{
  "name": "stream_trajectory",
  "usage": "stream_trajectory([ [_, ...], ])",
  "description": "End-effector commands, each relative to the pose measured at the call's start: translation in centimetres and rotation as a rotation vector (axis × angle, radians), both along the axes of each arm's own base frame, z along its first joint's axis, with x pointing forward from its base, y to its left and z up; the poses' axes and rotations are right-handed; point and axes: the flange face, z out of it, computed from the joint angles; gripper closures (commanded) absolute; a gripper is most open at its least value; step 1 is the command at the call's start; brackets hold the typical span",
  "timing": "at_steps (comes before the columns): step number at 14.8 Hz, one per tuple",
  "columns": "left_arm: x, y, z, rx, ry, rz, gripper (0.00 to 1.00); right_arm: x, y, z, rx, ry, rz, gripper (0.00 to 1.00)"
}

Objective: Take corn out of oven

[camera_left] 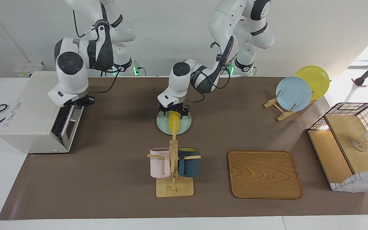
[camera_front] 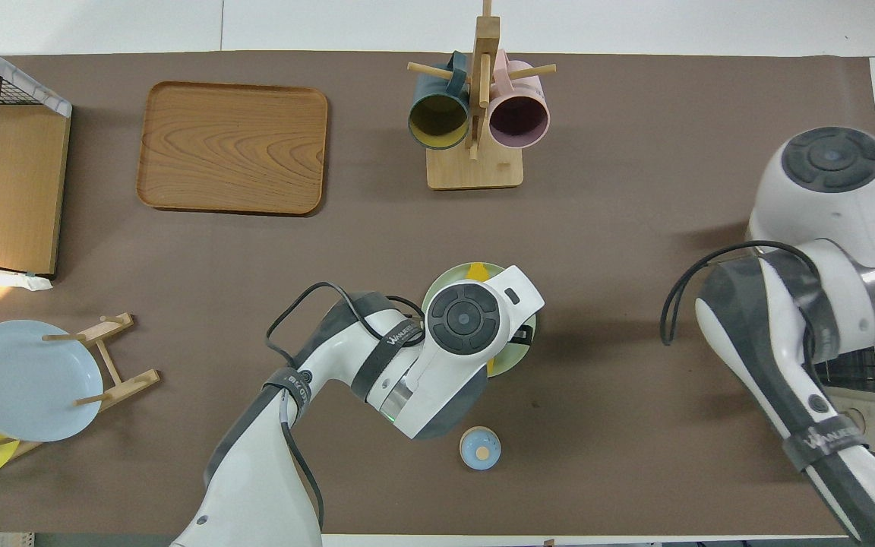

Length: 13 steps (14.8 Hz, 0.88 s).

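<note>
My left gripper [camera_left: 173, 112] sits low over the near end of the corn [camera_left: 173, 123], which lies on the pale green plate [camera_left: 184, 127] mid-bench, at 3 o'clock from the oven [camera_left: 34, 111] in the facing view. Its fingers do not clasp the cob yet. My right gripper [camera_left: 81, 101] is moving up at the oven door's top edge, grip unreadable. Risk: lifting away unevenly could roll the cob off the plate.

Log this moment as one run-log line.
corn: lying on pale green plate | oven: door nearly shut | left gripper: at corn | right gripper: at oven door's top edge
</note>
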Motion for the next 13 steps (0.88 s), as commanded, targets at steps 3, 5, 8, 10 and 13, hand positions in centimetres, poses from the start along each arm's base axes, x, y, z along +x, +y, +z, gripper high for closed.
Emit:
stream_trajectory([
  [3,1.0,0.2,1.1,-0.022,-0.008,0.089,1.00,-0.1,-2.8,-1.4,0.032,0.028,0.011,0.90],
  [5,1.5,0.7,1.8,-0.021,-0.008,0.094,1.00,-0.4,-3.2,-0.2,0.069,0.021,0.037,0.86],
  [8,4.5,4.6,6.6,-0.010,0.004,0.121,1.00,-1.1,-2.0,3.5,0.108,0.001,0.025,0.64],
  [10,6.4,8.1,10.0,-0.009,0.006,0.120,1.00,-0.5,-0.1,7.0,0.195,-0.038,0.000,0.56],
  [13,11.2,14.6,12.4,0.001,-0.002,0.134,1.00,1.3,3.8,10.0,0.295,-0.094,0.033,0.00],
])
